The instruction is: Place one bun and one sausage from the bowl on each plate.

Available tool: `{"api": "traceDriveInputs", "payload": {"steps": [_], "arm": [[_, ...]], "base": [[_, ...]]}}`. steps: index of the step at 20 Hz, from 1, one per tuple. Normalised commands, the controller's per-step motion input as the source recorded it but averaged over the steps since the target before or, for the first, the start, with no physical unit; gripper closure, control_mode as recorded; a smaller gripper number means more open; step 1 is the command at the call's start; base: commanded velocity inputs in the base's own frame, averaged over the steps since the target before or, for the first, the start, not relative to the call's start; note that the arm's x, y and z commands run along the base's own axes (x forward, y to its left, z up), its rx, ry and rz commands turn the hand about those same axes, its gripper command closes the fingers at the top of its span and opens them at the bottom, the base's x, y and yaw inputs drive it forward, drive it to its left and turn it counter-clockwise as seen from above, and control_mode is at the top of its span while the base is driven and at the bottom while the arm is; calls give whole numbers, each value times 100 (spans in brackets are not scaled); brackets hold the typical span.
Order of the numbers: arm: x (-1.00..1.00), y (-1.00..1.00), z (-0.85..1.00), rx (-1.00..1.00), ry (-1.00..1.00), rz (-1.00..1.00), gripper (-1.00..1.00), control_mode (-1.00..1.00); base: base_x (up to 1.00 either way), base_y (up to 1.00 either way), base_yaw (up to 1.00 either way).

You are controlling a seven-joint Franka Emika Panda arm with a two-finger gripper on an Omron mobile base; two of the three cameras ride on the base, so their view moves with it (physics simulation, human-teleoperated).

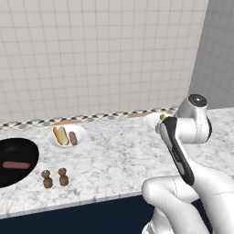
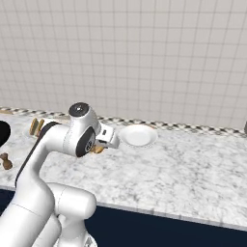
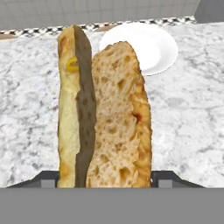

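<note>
A golden-tan bun [image 3: 105,113], split lengthwise, lies lengthwise in the robot's gripper [image 3: 105,177], its two halves parted to show the paler, porous crumb on one side and a dark seam on the other. The two dark finger tips [image 3: 49,178] flank its near end, partly open and closed against its sides, so that the bun is held clear of the marble counter [image 3: 192,127]. From the right base view, a sliver of the bun [image 2: 98,149] peeks out beneath the white hand, just short of an empty white plate [image 2: 138,135] that sits near the checkered strip at the foot of the tiled wall [image 2: 144,53]. In the hand view the same plate [image 3: 155,43] lies beyond the far end of the bun.

Well apart along the counter, a second plate [image 1: 67,135] carries another bun [image 1: 60,135] and a pinkish sausage [image 1: 72,138], lying side by side. Farther toward the counter's left end, the glossy black bowl [image 1: 18,153] holds a single darker reddish-brown sausage [image 1: 16,165]. Two small brown shakers [image 1: 55,178] stand close together near the counter's front edge, between the bowl and the arm [image 1: 183,151], which reaches up and over the counter toward the empty plate [image 1: 153,119].
</note>
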Motion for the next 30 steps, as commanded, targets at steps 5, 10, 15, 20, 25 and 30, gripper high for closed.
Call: {"api": "traceDriveInputs", "payload": {"steps": [5,10,15,20,25,30], "arm": [[100,-51,21,-17,7,3,100,-100],[100,-97,-3,9,17,3,100,-100],[100,-22,-1,7,14,0,100,-100],[91,-17,-31,0,13,2,100,-100],[64,-20,-40,1,1,1,100,-100],[-3,-4,-41,0,0,0,100,-100]], "base": [[0,0,0],[0,0,0],[0,0,0],[0,0,0],[0,0,0],[0,0,0]]}}
